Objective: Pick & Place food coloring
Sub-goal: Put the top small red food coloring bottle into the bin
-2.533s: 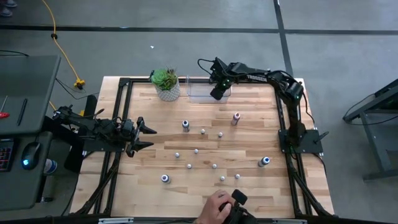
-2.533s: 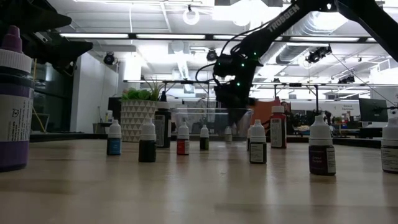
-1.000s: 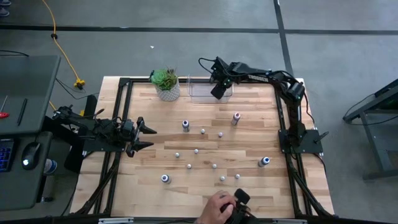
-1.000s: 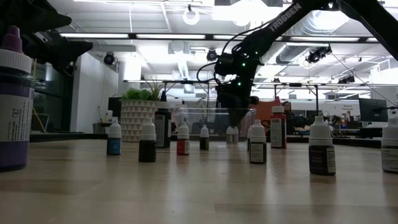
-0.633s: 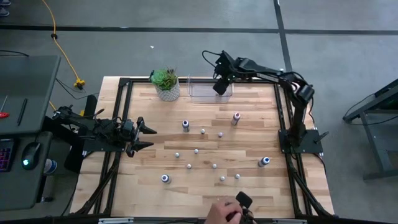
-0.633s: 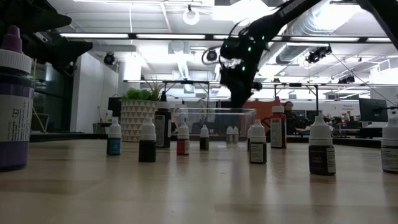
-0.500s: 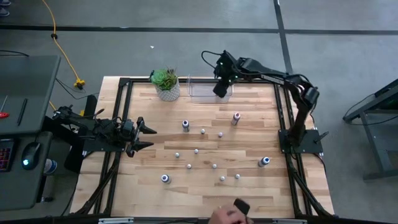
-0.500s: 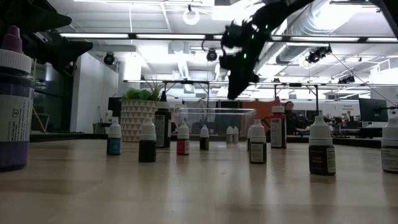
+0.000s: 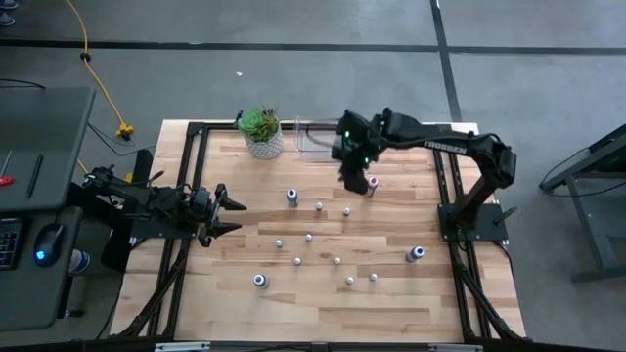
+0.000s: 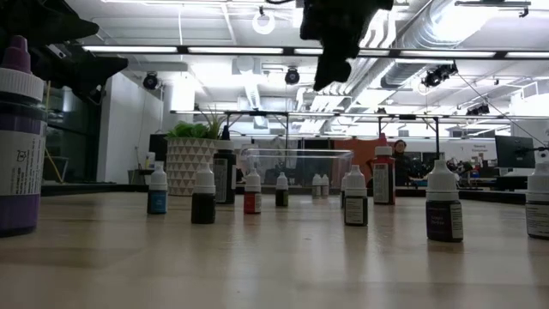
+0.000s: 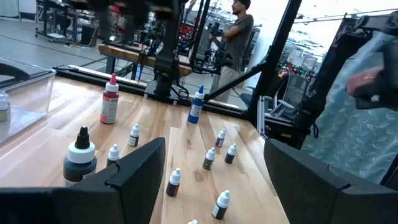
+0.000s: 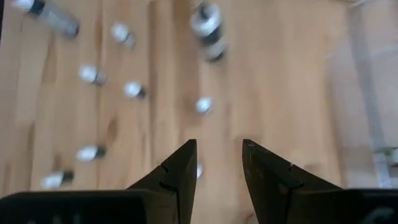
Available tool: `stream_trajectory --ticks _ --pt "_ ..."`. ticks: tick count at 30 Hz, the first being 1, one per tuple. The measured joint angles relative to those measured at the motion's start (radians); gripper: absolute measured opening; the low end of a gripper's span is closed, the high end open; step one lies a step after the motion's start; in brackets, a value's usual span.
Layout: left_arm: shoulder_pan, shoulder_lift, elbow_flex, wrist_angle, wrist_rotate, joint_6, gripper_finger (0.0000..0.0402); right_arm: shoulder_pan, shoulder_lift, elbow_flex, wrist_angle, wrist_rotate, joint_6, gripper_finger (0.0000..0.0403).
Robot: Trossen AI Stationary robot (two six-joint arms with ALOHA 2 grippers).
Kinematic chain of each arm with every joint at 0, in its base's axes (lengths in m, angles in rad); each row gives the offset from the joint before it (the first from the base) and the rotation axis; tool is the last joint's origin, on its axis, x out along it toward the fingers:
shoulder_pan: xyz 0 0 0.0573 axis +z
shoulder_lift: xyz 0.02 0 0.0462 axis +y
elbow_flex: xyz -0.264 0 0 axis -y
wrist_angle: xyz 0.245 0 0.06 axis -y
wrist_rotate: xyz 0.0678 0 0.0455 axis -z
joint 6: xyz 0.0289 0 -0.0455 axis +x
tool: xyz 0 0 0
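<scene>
- Hovering high above the light wooden slatted table [image 9: 391, 303], the right arm's dark two-finger gripper [image 9: 352, 179] is pointing down with its jaws partly apart and nothing between them; in its wrist view the two dark fingers [image 12: 180, 168] are framing bare wood and a tiny bottle's white top below.
- Standing just beside that gripper, on the side toward the right arm's base, is a slightly bigger food coloring bottle with a red top [image 9: 371, 184].
- Spreading across the table beyond the jaws is the rest of the food coloring set [image 9: 308, 238]: many tiny pale bottles standing upright and apart, with a few bigger blue-, black- and purple-topped ones [image 9: 291, 198] among them.
- Sitting behind the right gripper at the table's far edge is a clear plastic rectangular bin [image 9: 318, 140]; two tiny bottles are showing through its wall in the low view.
- Standing beside the bin is a green potted plant in a white patterned pot [image 9: 261, 132].
- Waiting at the table's left edge, the left arm's dark gripper [image 9: 227, 214] is holding its jaws wide apart and empty, facing the bottles.
</scene>
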Motion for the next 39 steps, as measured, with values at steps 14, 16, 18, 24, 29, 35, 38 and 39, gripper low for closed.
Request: stream_trajectory --ticks 14,16,18,24,29,35,38,39 --pt "0.000 0.000 0.000 0.000 0.000 0.000 0.0271 0.212 0.000 -0.094 -0.153 0.156 0.046 0.0119" --pt "0.000 0.000 0.000 0.000 0.000 0.000 0.0271 0.219 0.001 -0.169 -0.131 0.123 0.076 0.0119" --pt "0.000 0.000 0.000 0.000 0.000 0.000 0.0271 0.228 -0.003 -0.247 -0.069 0.108 0.101 0.0119" --pt "0.000 0.000 0.000 0.000 0.000 0.000 0.0271 0.254 -0.076 -0.483 0.288 0.115 0.176 0.0119" --pt "0.000 0.000 0.000 0.000 0.000 0.000 0.0271 0.263 -0.113 -0.599 0.404 0.141 0.172 0.0119" --pt "0.000 0.000 0.000 0.000 0.000 0.000 0.0271 0.259 -0.124 -0.631 0.456 0.194 0.093 0.0119" --pt "0.000 0.000 0.000 0.000 0.000 0.000 0.0271 0.248 -0.124 -0.631 0.460 0.197 0.046 0.0119" --pt "0.000 0.000 0.000 0.000 0.000 0.000 0.0271 0.244 -0.124 -0.631 0.460 0.197 0.032 0.0119"
